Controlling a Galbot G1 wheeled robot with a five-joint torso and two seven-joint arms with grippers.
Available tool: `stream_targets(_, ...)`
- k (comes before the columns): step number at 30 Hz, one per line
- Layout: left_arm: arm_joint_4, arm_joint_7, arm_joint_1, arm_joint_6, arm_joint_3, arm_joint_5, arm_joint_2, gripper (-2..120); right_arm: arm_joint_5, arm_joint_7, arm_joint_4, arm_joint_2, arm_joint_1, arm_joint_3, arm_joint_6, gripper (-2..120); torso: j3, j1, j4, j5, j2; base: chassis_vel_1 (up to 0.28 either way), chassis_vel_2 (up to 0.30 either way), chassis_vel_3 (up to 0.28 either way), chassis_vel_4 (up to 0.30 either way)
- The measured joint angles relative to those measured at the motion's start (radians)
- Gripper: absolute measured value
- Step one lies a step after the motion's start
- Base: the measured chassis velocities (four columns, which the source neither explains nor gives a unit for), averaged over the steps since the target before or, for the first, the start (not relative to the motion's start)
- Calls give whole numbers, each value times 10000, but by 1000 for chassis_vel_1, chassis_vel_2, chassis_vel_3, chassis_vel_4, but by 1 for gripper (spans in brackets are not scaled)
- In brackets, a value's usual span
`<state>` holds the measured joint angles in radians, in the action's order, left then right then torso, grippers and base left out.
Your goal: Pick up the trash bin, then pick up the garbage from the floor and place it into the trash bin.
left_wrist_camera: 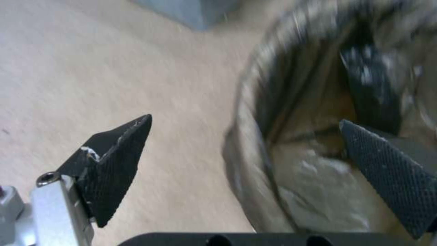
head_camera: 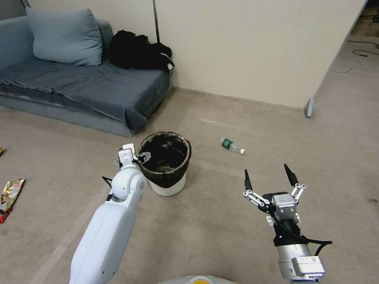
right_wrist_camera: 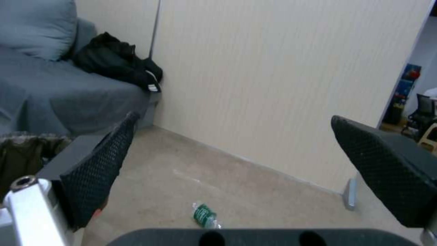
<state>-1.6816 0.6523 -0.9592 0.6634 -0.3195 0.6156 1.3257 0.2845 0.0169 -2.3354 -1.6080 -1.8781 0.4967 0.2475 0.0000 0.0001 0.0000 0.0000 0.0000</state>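
Left gripper (left_wrist_camera: 245,153) is at the trash bin (head_camera: 165,163), fingers spread wide and straddling the near rim: one finger (left_wrist_camera: 391,171) inside over the dark liner, the other (left_wrist_camera: 114,164) outside over bare floor. Nothing clamped yet; looks like a rim pinch lined up so the bin can be lifted by its wall. Left arm is stretched forward and down, wrist bent toward the bin, which sits on the floor by the sofa (head_camera: 79,86). Right gripper (head_camera: 271,183) hangs well apart, fingers wide open, empty, pointing forward; the bottle (head_camera: 231,145) lies on the floor ahead of its fingertips. Snack wrapper (head_camera: 10,193) lies far out to the left.
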Motion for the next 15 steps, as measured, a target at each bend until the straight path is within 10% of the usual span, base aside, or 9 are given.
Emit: stream_targets(15, 874, 382, 817, 759, 343, 1801, -45, 89, 115, 79, 79, 0, 5, -82, 57, 100, 0, 0, 0, 0, -1, 0, 0, 0, 0)
